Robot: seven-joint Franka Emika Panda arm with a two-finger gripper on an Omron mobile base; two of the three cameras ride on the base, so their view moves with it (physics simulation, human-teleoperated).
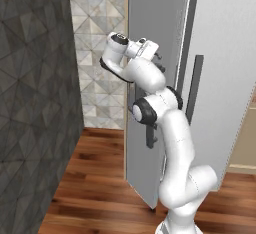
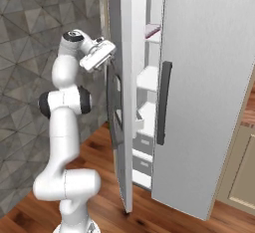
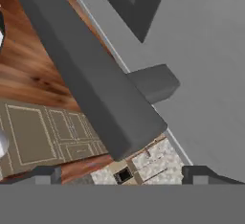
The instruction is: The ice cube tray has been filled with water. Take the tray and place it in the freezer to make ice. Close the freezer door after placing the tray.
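Gripper (image 3: 122, 173) jaws apart beside handle (image 3: 91, 74), right base view: ice cube tray (image 2: 152, 30) shelved in freezer (image 2: 147, 77)

Tall narrow light grey freezer door (image 2: 121, 92) standing partly open, edge toward the camera, its dark grey vertical bar handle (image 3: 91, 70) close before the hand camera. Behind the gap, freezer (image 2: 147, 102) with white inner shelves and drawers. On an upper shelf, thin pale pinkish ice cube tray (image 2: 152, 29), lying flat.
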